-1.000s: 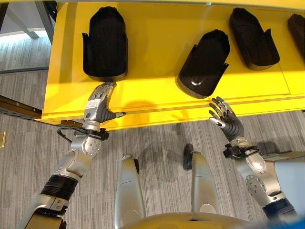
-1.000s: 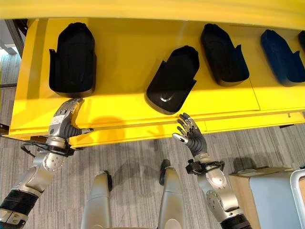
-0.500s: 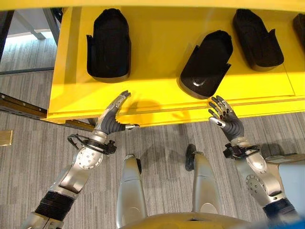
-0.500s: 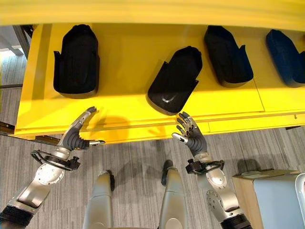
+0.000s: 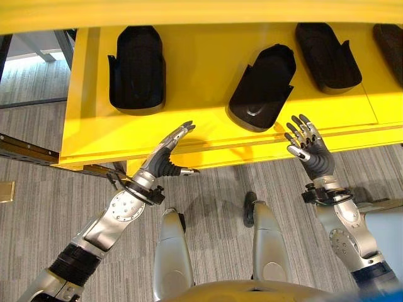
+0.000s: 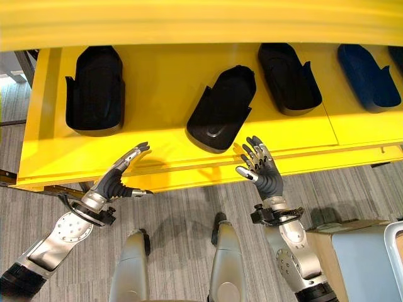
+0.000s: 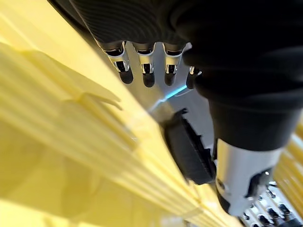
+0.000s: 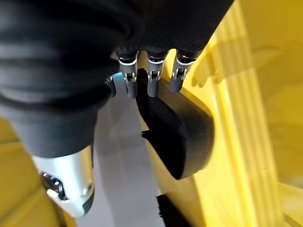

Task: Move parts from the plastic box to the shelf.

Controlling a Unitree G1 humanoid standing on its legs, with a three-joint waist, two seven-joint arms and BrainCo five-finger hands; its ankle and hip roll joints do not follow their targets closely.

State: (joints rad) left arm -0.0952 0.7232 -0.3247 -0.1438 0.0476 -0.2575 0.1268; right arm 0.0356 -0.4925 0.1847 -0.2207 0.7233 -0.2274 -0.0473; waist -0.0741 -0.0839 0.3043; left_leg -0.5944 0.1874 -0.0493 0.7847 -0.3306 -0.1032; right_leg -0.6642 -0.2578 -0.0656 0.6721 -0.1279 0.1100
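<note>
Several black moulded parts lie on the yellow shelf (image 5: pixel 208 135): one at the left (image 5: pixel 136 68), a tilted one in the middle (image 5: pixel 262 87) and one further right (image 5: pixel 327 56). A blue part (image 6: pixel 368 77) lies at the far right. My left hand (image 5: pixel 165 157) is open with straight fingers, over the shelf's front edge below and to the right of the left part, holding nothing. My right hand (image 5: pixel 310 148) is open with spread fingers at the front edge, just right of the tilted part's near end. The right wrist view shows that part (image 8: pixel 177 137) past the straight fingers (image 8: pixel 151 80).
A pale grey box (image 6: pixel 362 251) on a brown base stands on the carpet at the lower right. A metal rail (image 5: pixel 25 148) runs under the shelf's left end. The upper shelf's yellow edge (image 6: pixel 201 25) overhangs the far side.
My left hand has drawn back from the left part and moved right along the shelf's front edge. My right hand has risen slightly toward the shelf. The camera has shifted.
</note>
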